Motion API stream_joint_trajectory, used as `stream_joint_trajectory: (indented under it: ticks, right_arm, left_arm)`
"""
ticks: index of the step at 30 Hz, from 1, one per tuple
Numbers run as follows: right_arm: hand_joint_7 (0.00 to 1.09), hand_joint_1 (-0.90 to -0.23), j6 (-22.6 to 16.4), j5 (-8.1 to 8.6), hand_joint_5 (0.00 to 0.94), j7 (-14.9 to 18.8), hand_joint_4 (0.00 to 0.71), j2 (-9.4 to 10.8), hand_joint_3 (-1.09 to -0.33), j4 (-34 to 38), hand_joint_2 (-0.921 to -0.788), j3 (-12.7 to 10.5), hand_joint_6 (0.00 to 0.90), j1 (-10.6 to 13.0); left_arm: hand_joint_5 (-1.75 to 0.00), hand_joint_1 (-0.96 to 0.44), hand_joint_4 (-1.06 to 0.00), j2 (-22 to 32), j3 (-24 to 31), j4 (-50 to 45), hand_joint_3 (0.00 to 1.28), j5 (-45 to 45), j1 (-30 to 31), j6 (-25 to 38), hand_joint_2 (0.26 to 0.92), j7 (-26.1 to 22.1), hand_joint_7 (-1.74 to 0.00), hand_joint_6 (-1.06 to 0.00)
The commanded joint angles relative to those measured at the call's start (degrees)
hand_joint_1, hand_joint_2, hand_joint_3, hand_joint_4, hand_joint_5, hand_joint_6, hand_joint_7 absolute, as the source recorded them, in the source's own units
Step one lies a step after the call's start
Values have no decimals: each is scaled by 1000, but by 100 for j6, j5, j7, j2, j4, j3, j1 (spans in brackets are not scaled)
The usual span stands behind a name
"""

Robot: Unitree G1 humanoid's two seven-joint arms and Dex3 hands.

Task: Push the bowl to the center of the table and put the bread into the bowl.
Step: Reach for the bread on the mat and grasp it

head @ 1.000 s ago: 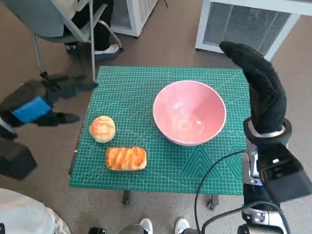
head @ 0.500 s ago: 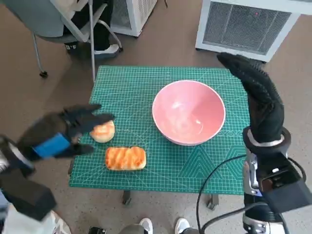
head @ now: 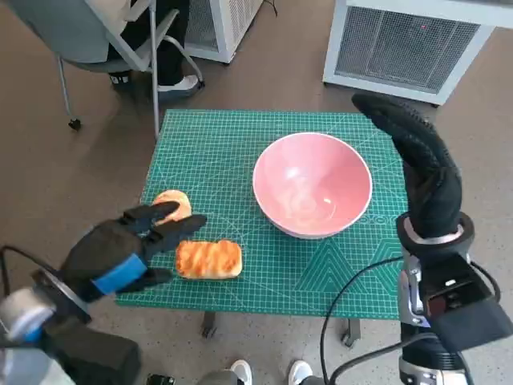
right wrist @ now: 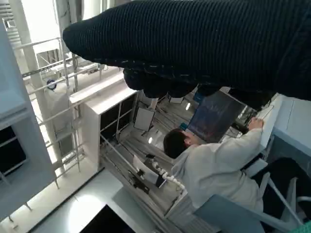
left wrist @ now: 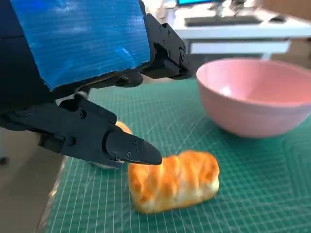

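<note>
Head view, lower left: the bread (head: 208,260) is approached by the empty, spread left hand (head: 128,249); closure around it is required next.

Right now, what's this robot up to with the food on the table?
It's reaching for bread. Its left hand, black with blue tape, hovers open over the oblong golden bread loaf and the round bun on the green cutting mat, holding nothing. The empty pink bowl sits near the middle. Its gloved right hand stands raised beside the bowl.
</note>
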Motion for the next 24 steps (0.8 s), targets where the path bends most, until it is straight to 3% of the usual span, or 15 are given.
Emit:
stream_joint_trajectory:
  ticks: [1, 9, 17, 24]
  right_arm:
    - [739, -541, 37, 5, 3, -14, 359, 12, -739, 57, -921, 19, -1, 167]
    - [736, -547, 54, 20, 2, -8, 357, 27, -741, 33, -921, 37, -1, 206]
    - [735, -524, 67, 36, 3, -9, 359, 47, -746, 35, -921, 46, -1, 222]
    - [734, -520, 65, 72, 6, -2, 364, 55, -746, 54, -921, 33, -1, 221]
  left_arm:
    - [0, -391, -365, -213, -308, -326, 0, 516, 62, 574, 899, -182, -6, -423]
    - [0, -386, -356, -604, -821, -386, 1, 1214, 54, 1064, 900, -149, 0, -412]
    - [-1, -367, -360, -1040, -1181, 117, 0, 1505, -129, 1084, 885, 379, -2, -415]
    - [0, -325, -354, -1341, -1472, 534, 0, 1706, -304, 1295, 877, 521, 0, -408]
